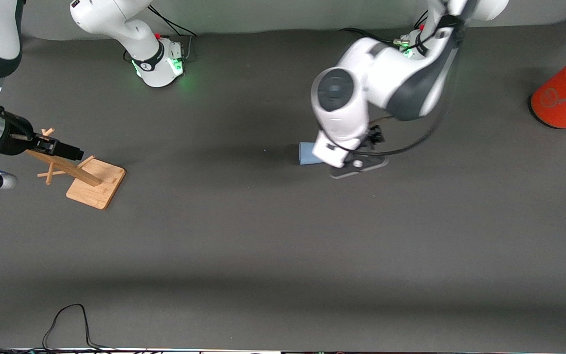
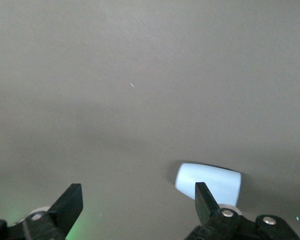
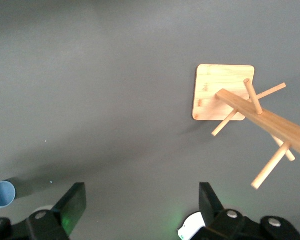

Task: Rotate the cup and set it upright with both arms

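Right hand [image 1: 79, 152] with fingers spread wide, holding nothing, over the pegged bamboo stand on a square wooden base [image 1: 97, 183], small pale-blue tapered plastic cup [image 1: 307, 153] lying on its side on the grey desk [image 1: 263, 236] well toward the left arm's end from that stand, left hand [image 2: 137, 207] high above the cup, fingers apart and gripping nothing, one fingertip [image 2: 202, 195] just overlapping the cup in its wrist view.

You see a matt, smooth plastic cup [image 1: 306, 153], a pale wood rack [image 1: 95, 183], a soft dull grey table cover [image 1: 263, 246], and shiny white arms [image 1: 386, 69].
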Available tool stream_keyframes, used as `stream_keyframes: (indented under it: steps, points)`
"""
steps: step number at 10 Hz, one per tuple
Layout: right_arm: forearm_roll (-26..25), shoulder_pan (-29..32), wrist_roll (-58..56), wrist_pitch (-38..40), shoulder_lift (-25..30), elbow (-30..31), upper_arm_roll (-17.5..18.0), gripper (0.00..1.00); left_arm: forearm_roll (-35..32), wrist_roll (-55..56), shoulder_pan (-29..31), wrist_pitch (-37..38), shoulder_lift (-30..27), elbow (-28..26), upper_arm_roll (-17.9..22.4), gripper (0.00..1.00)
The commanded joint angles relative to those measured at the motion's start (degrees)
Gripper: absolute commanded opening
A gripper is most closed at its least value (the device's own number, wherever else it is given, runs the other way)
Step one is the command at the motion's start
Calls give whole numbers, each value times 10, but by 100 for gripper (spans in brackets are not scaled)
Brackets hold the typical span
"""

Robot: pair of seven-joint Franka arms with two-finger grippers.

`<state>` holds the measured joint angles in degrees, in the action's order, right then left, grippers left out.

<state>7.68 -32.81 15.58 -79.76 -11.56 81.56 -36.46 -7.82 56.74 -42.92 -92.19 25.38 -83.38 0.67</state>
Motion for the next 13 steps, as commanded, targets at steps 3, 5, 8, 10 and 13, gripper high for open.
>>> stream_keyframes:
  steps: [3,5,8,10,13]
  points:
    - [-33,219,-22,-80,79,101,235,100,-34,70,-102,35,155,101,13,100]
    - [-34,323,-23,-87,88,112,337,100,-48,93,-125,33,203,111,12,100]
    - [-47,406,-23,-87,95,113,429,100,-48,100,-146,33,225,111,12,100]
    - [-47,404,-23,-94,95,113,428,100,-48,101,-157,31,239,113,12,100]
    - [-65,359,-23,-101,94,113,390,100,-57,101,-160,46,249,113,13,23]
